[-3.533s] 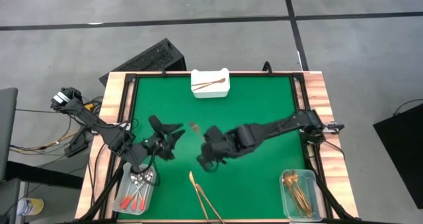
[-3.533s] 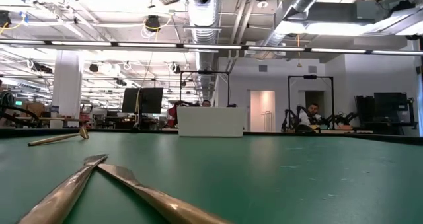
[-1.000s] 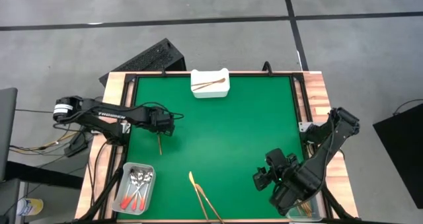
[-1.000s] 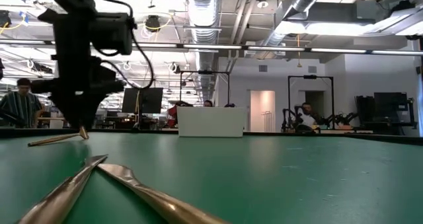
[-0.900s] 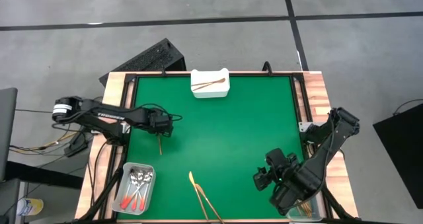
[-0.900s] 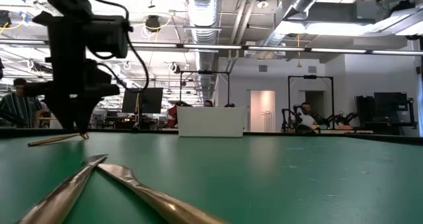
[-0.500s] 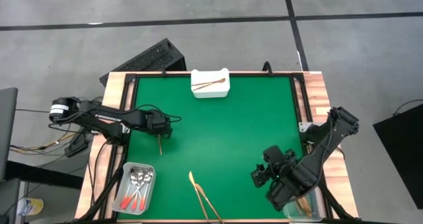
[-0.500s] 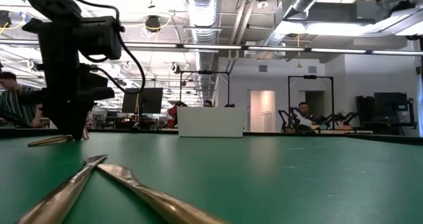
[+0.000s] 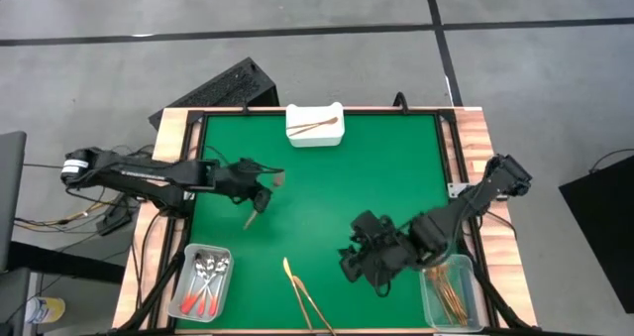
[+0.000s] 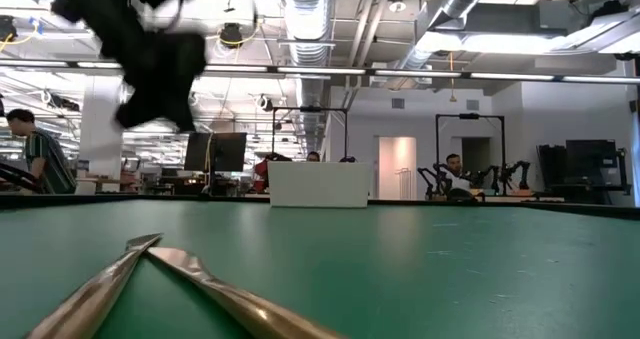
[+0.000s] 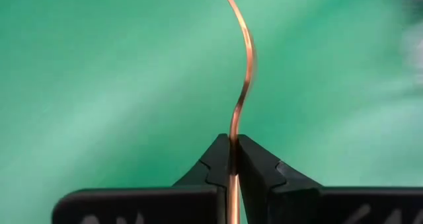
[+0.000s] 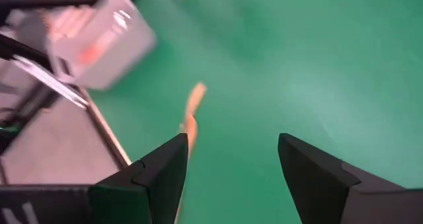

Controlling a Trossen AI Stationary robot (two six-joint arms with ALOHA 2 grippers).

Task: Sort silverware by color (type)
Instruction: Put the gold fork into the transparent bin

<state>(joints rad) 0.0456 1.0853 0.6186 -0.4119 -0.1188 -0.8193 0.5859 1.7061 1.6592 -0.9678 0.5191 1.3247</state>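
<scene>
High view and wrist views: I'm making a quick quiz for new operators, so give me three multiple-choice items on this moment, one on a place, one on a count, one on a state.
1. Where is the white tray?
A. far edge, middle
B. near right corner
C. left edge

2. How many utensils lie loose on the mat near the front edge?
A. none
B. two
C. five

3. The left gripper is:
A. wide open
B. shut on a copper utensil
C. out of view

Key: 1 A, high view shows it there; 2 B, crossed gold pieces; 3 B, fingers pinch the handle.

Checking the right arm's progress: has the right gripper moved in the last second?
Yes. In the high view the right gripper has swung away from the gold-utensil bin, toward the two utensils at the table's near edge.
</scene>
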